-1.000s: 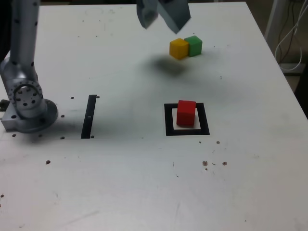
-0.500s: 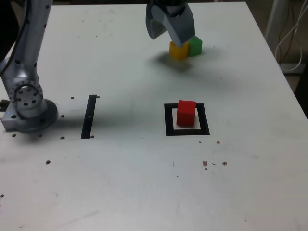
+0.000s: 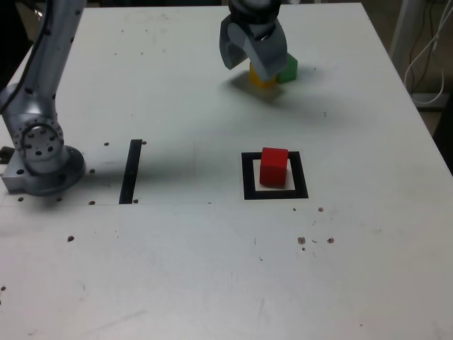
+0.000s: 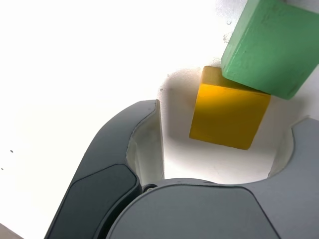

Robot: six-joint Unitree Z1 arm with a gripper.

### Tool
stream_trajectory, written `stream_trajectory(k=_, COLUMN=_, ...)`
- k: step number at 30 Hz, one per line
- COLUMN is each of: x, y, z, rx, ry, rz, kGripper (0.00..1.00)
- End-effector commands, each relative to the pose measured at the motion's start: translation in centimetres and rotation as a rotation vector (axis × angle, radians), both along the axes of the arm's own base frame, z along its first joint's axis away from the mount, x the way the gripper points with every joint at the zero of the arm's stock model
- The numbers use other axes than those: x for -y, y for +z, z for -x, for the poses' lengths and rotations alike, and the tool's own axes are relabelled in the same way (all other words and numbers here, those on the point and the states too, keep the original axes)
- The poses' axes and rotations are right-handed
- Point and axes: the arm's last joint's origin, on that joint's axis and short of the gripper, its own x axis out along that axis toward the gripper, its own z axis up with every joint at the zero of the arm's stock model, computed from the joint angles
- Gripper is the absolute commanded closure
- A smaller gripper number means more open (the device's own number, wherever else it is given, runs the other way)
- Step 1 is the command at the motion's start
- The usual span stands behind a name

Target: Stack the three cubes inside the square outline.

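gripper down low at the far side of the table, jaws apart and straddling the yellow cube, with a gap on either side, nothing grasped. green cube sits right against the yellow one. nearer the camera, the red cube rests inside the black square outline, well apart from the pair.

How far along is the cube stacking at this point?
Done: red cube sits inside the square outline. In hand: the gripper, jaws apart, straddles the yellow cube, not yet clamped. Left: stack yellow on red, then the green cube beside it.
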Motion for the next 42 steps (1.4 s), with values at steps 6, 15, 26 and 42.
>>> stream_trajectory(k=6, x=0.0, y=-0.7, z=-0.2, rx=-0.009, ry=-0.008, rz=0.008, kGripper=0.23)
stream_trajectory(k=15, x=-0.2, y=-1.3, z=-0.8, rx=0.004, ry=-0.020, rz=0.001, kGripper=0.48)
stream_trajectory(k=26, x=0.2, y=-0.8, z=-0.7, rx=0.044, ry=-0.024, rz=0.023, kGripper=0.71)
stream_trajectory(k=42, x=1.4, y=3.8, z=0.9, rx=0.129, ry=0.102, rz=-0.013, kGripper=0.84)
